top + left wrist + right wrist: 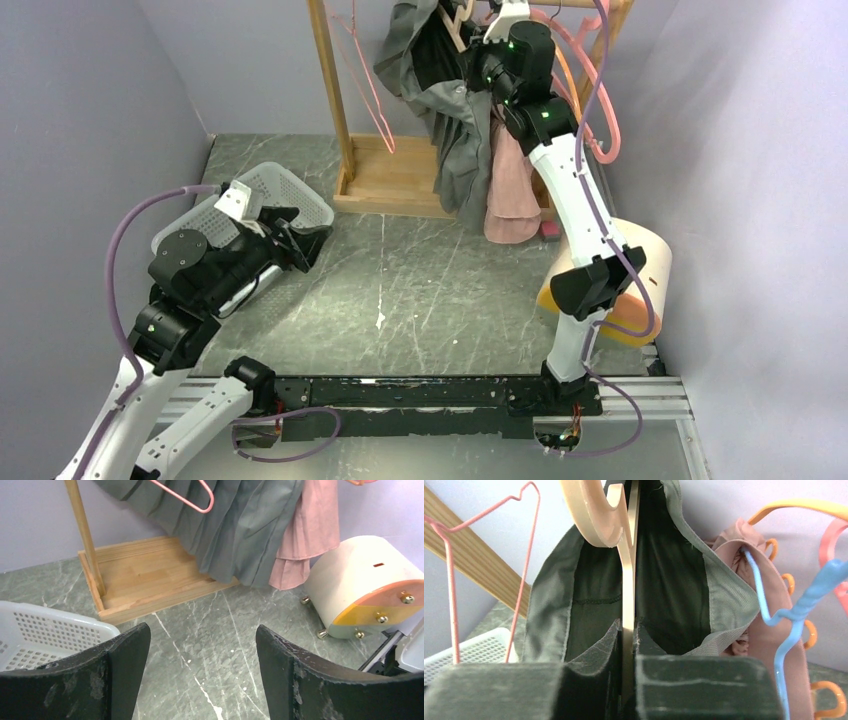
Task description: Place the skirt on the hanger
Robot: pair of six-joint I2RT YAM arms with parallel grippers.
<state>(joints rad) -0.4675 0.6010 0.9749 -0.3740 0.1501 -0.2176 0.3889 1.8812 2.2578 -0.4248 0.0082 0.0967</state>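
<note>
Right fingers clamped on the beige hanger stem, grey skirt bunched over it up at the wooden rack. Can't tell if the hook's on the rail; release early and it all drops. Blue hanger, pink garment, pink wire hanger crowd both sides: snag risk. Left fingers wide, empty, raised by the basket.

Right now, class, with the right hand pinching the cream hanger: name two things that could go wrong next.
1. The grey pleated skirt hangs loosely around the flat cream hanger; if the right hand tilts or lets go, it may slide off.
2. The thin pink wire hanger and wavy blue plastic hanger sit close on either side, so moving could snag them.
</note>
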